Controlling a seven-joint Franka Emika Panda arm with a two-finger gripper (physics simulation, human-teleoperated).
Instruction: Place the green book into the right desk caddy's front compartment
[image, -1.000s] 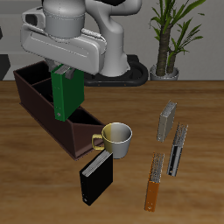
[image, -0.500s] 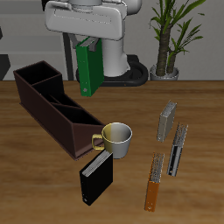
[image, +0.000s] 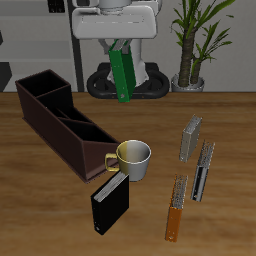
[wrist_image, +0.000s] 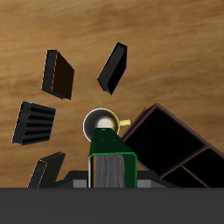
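The gripper (image: 119, 45) holds the green book (image: 122, 73) tight, high in the air. The right desk caddy (image: 60, 125) sits at about eight o'clock from it. The book is picked up but not yet put in.

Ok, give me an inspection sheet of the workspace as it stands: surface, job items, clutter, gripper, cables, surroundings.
Surface: wooden table, nothing spilled.
Green book: held in the air, hanging tilted, above the table's back edge, not over the caddy.
Right desk caddy: long dark box; no book seen inside.
Clutter: mug against the caddy's near end; black book in front of it; three more books beside.
Gripper: shut on the green book.
Cables: nothing seen.
Surroundings: potted plant behind the table.
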